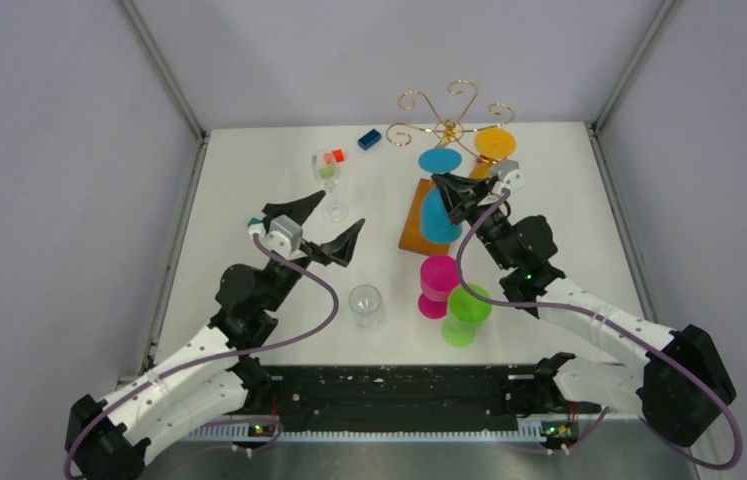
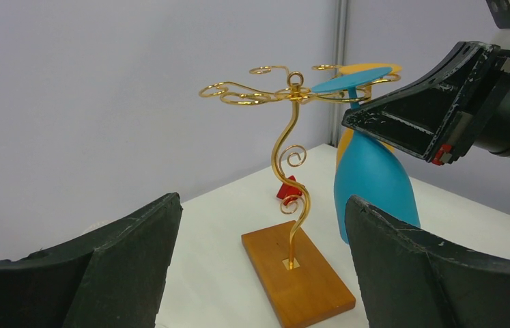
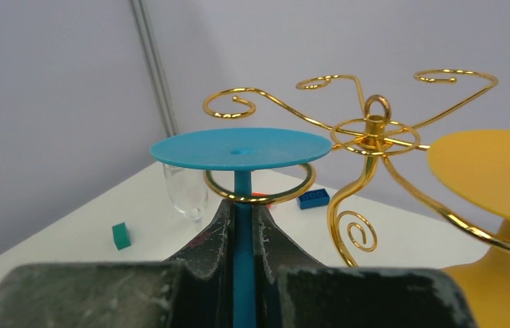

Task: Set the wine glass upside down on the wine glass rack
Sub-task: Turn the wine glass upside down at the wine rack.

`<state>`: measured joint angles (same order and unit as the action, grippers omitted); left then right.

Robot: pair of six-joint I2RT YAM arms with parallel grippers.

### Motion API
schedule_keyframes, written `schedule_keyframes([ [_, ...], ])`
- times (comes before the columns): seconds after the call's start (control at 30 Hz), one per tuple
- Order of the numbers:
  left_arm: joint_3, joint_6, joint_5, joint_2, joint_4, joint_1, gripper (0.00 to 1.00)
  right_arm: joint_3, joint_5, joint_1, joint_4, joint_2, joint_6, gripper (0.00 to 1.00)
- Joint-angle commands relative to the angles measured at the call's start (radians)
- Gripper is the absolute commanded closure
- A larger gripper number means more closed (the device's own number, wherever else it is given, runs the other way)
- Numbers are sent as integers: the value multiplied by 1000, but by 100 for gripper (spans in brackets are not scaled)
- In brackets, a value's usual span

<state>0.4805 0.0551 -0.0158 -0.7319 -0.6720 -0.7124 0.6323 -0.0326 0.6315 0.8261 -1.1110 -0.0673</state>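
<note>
From the top, the right gripper [image 1: 459,195] is closed on the stem of the blue wine glass [image 1: 437,222] by the wine glass rack [image 1: 446,125], at 1 o'clock on the table [image 1: 239,180]. The left gripper [image 1: 321,226], at 9 o'clock from the glass, is spread wide and empty.

In the left wrist view the glass stands inverted with its long axis upright, foot at 12 o'clock and bowl mouth at 6.

In the right wrist view the foot lies flat just above a wire ring. An orange glass [image 3: 498,171] hangs at 3 o'clock.
</note>
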Motion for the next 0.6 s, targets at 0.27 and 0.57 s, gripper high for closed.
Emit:
schedule_keyframes([
  [0.27, 39, 8, 11, -9, -25, -2, 5, 4, -132, -9, 0, 40, -37, 98],
  [0.57, 44, 2, 10, -17, -23, -2, 5, 27, -96, -10, -71, 15, -29, 70],
])
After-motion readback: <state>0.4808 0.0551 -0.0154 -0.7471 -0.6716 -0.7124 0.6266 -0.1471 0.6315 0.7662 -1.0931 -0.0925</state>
